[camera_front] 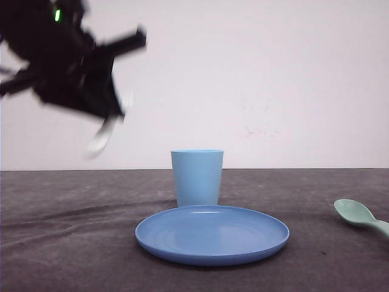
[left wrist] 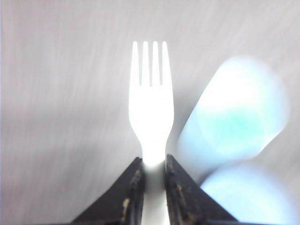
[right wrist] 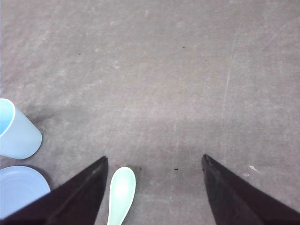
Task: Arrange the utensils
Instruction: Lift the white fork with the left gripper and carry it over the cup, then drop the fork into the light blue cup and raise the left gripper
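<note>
My left gripper (left wrist: 153, 159) is shut on the white fork (left wrist: 151, 103), whose four tines stick out past the fingertips. From the front, that gripper (camera_front: 112, 118) is a dark blur high at the left, above the table, with the fork (camera_front: 100, 139) as a pale smear under it. The mint-green spoon (camera_front: 358, 215) lies on the table at the right edge. My right gripper (right wrist: 154, 159) hangs open above the spoon (right wrist: 121, 193), whose bowl lies between the fingers, close to one of them.
A light blue cup (camera_front: 197, 176) stands upright at mid-table, with a round blue plate (camera_front: 212, 235) just in front of it. Both also show in the right wrist view, cup (right wrist: 14, 131) and plate (right wrist: 18, 190). The dark grey table surface (camera_front: 73, 243) spreads around them.
</note>
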